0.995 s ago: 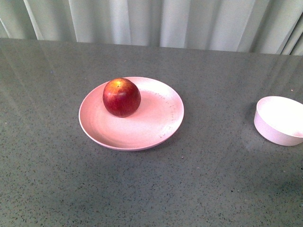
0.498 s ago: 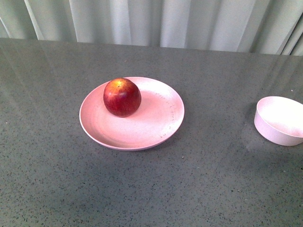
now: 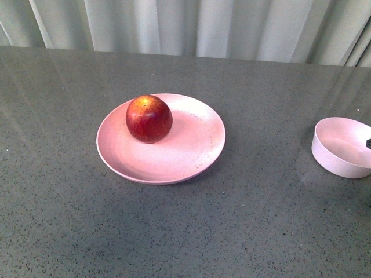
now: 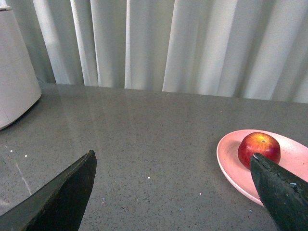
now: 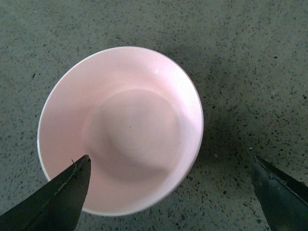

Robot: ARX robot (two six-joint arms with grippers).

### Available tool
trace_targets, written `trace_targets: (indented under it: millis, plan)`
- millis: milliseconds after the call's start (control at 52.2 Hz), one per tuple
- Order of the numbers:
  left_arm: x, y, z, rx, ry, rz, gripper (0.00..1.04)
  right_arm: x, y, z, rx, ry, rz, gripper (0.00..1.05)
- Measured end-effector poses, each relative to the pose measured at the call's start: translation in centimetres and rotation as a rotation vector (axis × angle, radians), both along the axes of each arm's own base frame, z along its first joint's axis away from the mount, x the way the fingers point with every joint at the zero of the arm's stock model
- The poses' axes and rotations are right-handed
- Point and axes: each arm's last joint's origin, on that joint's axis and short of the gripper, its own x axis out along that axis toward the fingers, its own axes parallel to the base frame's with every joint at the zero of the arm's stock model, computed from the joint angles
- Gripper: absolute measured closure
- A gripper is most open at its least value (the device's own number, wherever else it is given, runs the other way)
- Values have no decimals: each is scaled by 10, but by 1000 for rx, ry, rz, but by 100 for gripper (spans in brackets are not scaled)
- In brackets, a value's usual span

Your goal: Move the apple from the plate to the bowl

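Front view: the bowl (image 3: 342, 147) was clipped by the frame's right edge. 1 dark speck (image 3: 368, 143) at that edge was too small to identify.
Left wrist view: the plate (image 4: 231, 159) ran out of frame. 1 finger of the left gripper (image 4: 172, 156) covered part of its rim and a sliver of the apple (image 4: 259, 147). The white object (image 4: 14, 91) was cropped and unidentifiable.
Right wrist view: both fingers of the right gripper (image 5: 171, 159) were cropped, and 1 tip hid part of the bowl rim.

Left claw (image 4: 172, 156) and right claw (image 5: 169, 158), both jaws wide apart.
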Motion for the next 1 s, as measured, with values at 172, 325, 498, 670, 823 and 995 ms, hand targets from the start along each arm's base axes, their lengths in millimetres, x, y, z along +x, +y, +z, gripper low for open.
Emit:
trace_targets:
  millis: [172,325,498,670,823,995]
  plan:
    - [0,0,0,0,0,0,9,13,-2,-12,39,33,-38,9]
    - [0,0,0,0,0,0,9,24,1,-17,63,56,-58,9]
    - [0,0,0,0,0,0,9,27,6,-21,88,81,-76,30]
    - [0,0,0,0,0,0,9,26,6,-26,116,107,-100,58]
    - [0,0,0,0,0,0,9,26,6,-26,156,124,-109,88]
    - [0,0,0,0,0,0,9,28,22,-20,184,119,-84,103]
